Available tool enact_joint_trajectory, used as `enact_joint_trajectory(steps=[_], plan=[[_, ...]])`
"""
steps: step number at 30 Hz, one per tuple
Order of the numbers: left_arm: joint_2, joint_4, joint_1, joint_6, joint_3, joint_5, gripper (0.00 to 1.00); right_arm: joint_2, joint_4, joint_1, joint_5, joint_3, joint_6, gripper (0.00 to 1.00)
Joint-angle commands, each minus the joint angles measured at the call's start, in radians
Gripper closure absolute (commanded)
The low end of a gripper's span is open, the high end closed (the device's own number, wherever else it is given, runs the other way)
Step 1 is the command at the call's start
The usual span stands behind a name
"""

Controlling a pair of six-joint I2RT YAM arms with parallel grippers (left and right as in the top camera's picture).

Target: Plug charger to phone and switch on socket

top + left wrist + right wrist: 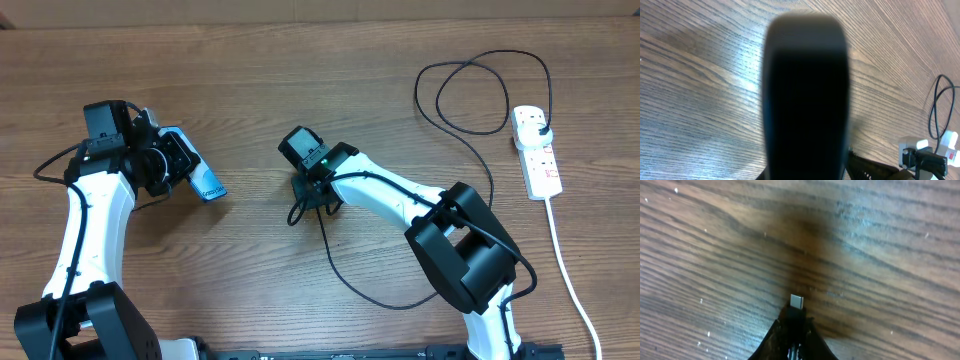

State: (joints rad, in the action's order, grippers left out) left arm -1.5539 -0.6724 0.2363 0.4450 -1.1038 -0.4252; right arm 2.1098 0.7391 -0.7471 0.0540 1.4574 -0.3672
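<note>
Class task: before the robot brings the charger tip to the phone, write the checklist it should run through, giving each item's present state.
1. Grip of left gripper on phone: ok.
2. Grip of right gripper on charger, tip sticking out past the fingers: ok.
3. Alignment of tip with the phone's port: not ok, the two are well apart.
4. Seating of black plug in socket: ok.
5. Switch on socket turned on: cannot tell.
</note>
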Motion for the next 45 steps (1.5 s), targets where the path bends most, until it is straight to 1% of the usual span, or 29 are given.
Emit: enact_joint_trajectory(steps=[1, 2, 3, 7, 9, 12, 14, 15, 16, 18, 20, 25, 26, 27, 29, 30, 32, 33, 34, 41, 43, 45], plan=[[0.023, 0.003, 0.000, -0.004, -0.011, -0.009, 0.96, 0.014, 0.076, -0.001, -0.064, -0.018, -0.003, 0.81], [0.023, 0.003, 0.000, -0.004, -0.011, -0.009, 0.95, 0.014, 0.104, -0.001, -0.073, -0.008, -0.003, 0.75], [0.023, 0.003, 0.000, -0.004, -0.011, -0.009, 0.95, 0.014, 0.129, 0.000, -0.076, 0.003, -0.003, 0.72], [0.023, 0.003, 0.000, -0.004, -0.011, -0.008, 0.95, 0.014, 0.192, 0.001, -0.074, 0.029, 0.005, 0.69], [0.023, 0.003, 0.000, -0.004, -0.011, -0.008, 0.96, 0.014, 0.190, 0.001, -0.074, 0.029, 0.008, 0.70], [0.023, 0.003, 0.000, -0.004, -0.011, -0.009, 0.95, 0.014, 0.182, 0.001, -0.075, 0.029, 0.008, 0.81], [0.023, 0.003, 0.000, -0.004, -0.011, -0.009, 0.95, 0.014, 0.182, 0.001, -0.075, 0.029, 0.008, 0.79], [0.023, 0.003, 0.000, -0.004, -0.011, -0.008, 0.96, 0.014, 0.181, 0.001, -0.075, 0.029, 0.008, 0.66], [0.023, 0.003, 0.000, -0.004, -0.011, -0.008, 0.96, 0.014, 0.178, 0.002, -0.075, 0.029, 0.008, 0.59], [0.023, 0.003, 0.000, -0.004, -0.011, -0.008, 0.96, 0.014, 0.172, 0.002, -0.075, 0.030, 0.008, 0.53], [0.023, 0.003, 0.000, -0.004, -0.011, -0.008, 0.96, 0.014, 0.174, 0.002, -0.076, 0.031, 0.008, 0.49], [0.023, 0.003, 0.000, -0.004, -0.011, -0.008, 0.96, 0.013, 0.217, 0.002, -0.135, 0.031, 0.008, 0.48], [0.023, 0.003, 0.000, -0.004, -0.011, -0.008, 0.96, 0.013, 0.222, 0.002, -0.151, 0.031, 0.009, 0.44], [0.023, 0.003, 0.000, -0.004, -0.011, -0.008, 0.96, 0.013, 0.222, 0.002, -0.171, 0.031, 0.018, 0.38], [0.023, 0.003, 0.000, -0.004, -0.011, -0.008, 0.95, 0.013, 0.212, 0.003, -0.213, 0.032, 0.042, 0.32], [0.023, 0.003, 0.000, -0.004, -0.011, -0.008, 0.96, 0.013, 0.206, 0.003, -0.214, 0.033, 0.042, 0.27], [0.023, 0.003, 0.000, -0.004, -0.011, -0.008, 0.95, 0.013, 0.190, 0.003, -0.213, 0.037, 0.049, 0.14], [0.023, 0.003, 0.000, -0.004, -0.011, -0.008, 0.95, 0.013, 0.175, 0.003, -0.212, 0.038, 0.055, 0.04], [0.023, 0.003, 0.000, -0.004, -0.011, -0.008, 0.95, 0.013, 0.163, 0.004, -0.212, 0.039, 0.060, 0.00], [0.023, 0.003, 0.000, -0.004, -0.011, -0.008, 0.95, 0.013, 0.093, 0.021, -0.213, 0.043, 0.057, 0.01], [0.023, 0.003, 0.000, -0.005, -0.011, -0.008, 0.95, 0.013, 0.114, 0.021, -0.213, 0.043, 0.057, 0.11], [0.023, 0.003, 0.000, -0.005, -0.011, -0.008, 0.95, 0.013, 0.156, 0.021, -0.212, 0.043, 0.058, 0.28]])
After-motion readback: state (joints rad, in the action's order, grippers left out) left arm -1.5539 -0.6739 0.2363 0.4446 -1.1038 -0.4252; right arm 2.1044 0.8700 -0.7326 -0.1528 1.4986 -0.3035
